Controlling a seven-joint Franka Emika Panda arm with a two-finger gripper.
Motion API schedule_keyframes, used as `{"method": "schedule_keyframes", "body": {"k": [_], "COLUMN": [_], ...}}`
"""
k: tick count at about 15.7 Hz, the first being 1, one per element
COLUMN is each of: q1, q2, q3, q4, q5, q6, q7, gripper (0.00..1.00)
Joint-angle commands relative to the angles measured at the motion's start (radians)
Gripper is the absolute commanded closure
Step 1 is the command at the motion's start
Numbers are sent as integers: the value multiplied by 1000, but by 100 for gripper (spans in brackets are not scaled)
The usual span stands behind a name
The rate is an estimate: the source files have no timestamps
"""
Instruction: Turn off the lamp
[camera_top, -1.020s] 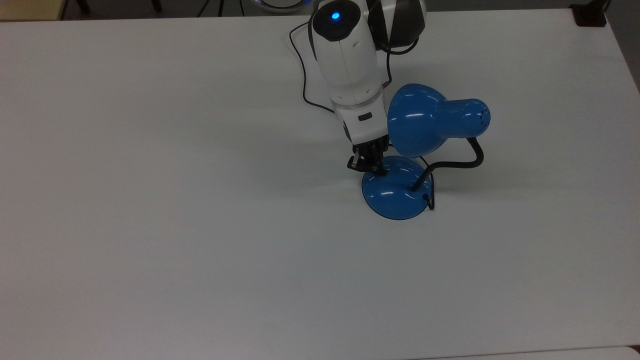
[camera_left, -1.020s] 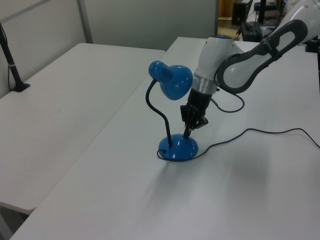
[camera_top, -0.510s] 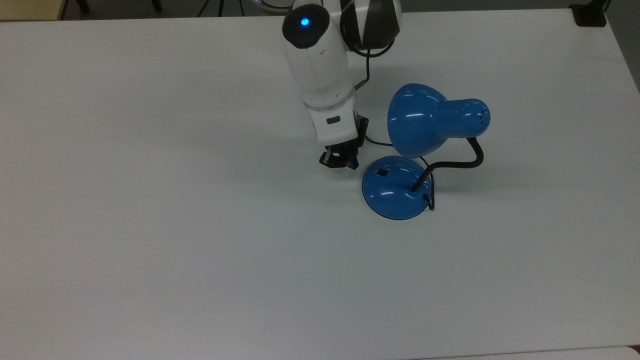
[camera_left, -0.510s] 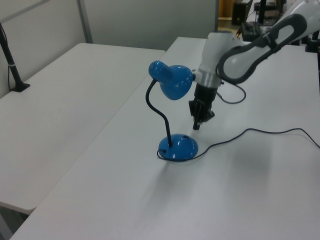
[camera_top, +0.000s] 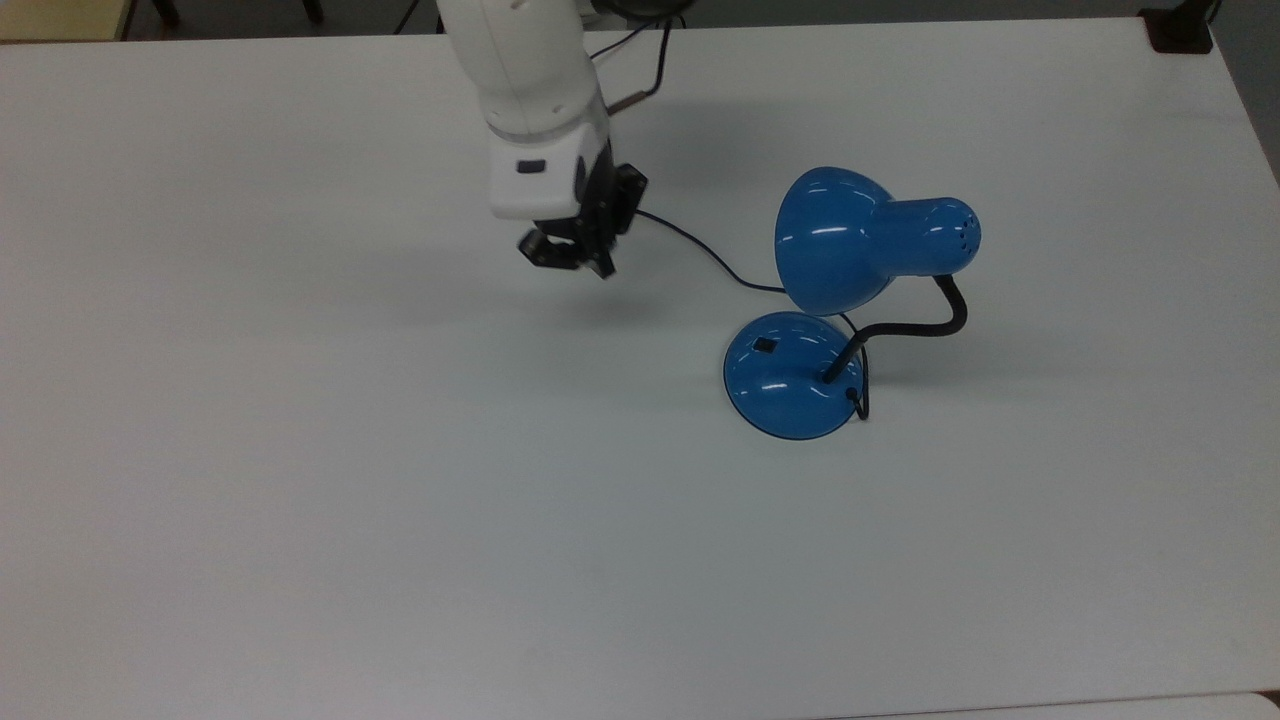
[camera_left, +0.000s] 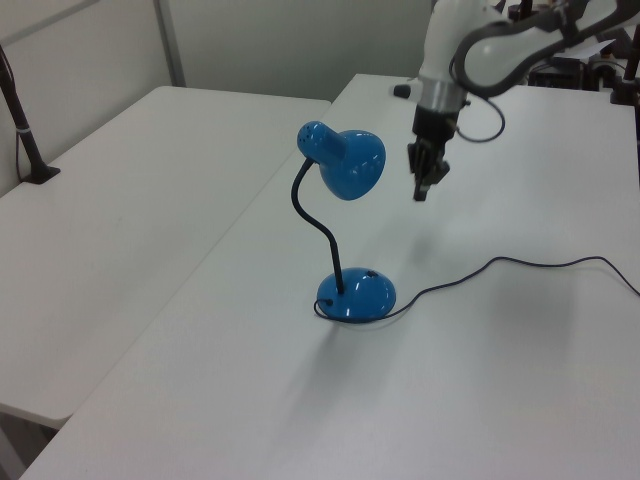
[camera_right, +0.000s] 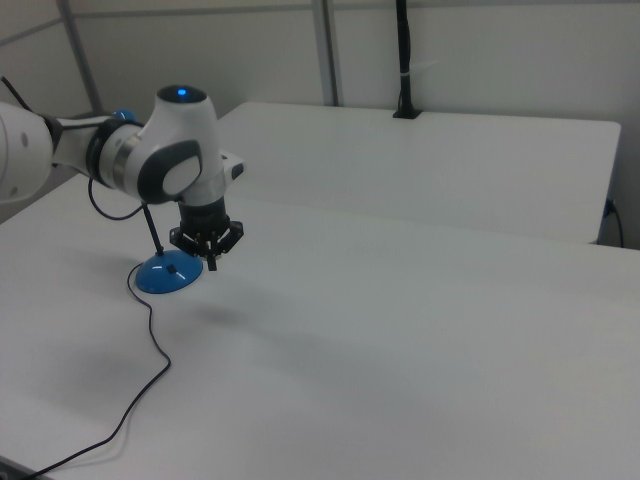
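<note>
Black two-finger gripper on the white arm, fingers look pinched together, holding nothing, hanging off the table | glossy blue desk lamp stands well apart, toward the top view's right | bell shade tipped over its domed base, tiny black switch, bendy black neck, thin dark cord | plain white table

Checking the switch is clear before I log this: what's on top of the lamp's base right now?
The base carries its small black switch and the black neck. The shade only just meets its far rim in the top view, leaving that edge visible.
</note>
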Motion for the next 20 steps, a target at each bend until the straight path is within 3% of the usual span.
{"method": "schedule_keyframes", "body": {"k": [1,7,9,13,18,19,20], "q1": [9,17,20,26,55,55,55], "q2": [-56,-80,-105,-135,-154,-154,-154], "q3": [-50,-57,-57,-46,-50,-50,-50], "q4": [77,243,251,292,327,327,327], "q5": [-78,-218,-222,-303,-301,-296,-296], "q6": [-205,-512,-527,-570,-584,-581,-582], "q7": [148,433,467,617,780,797,800], "gripper": [100,100,100,100,100,93,80]}}
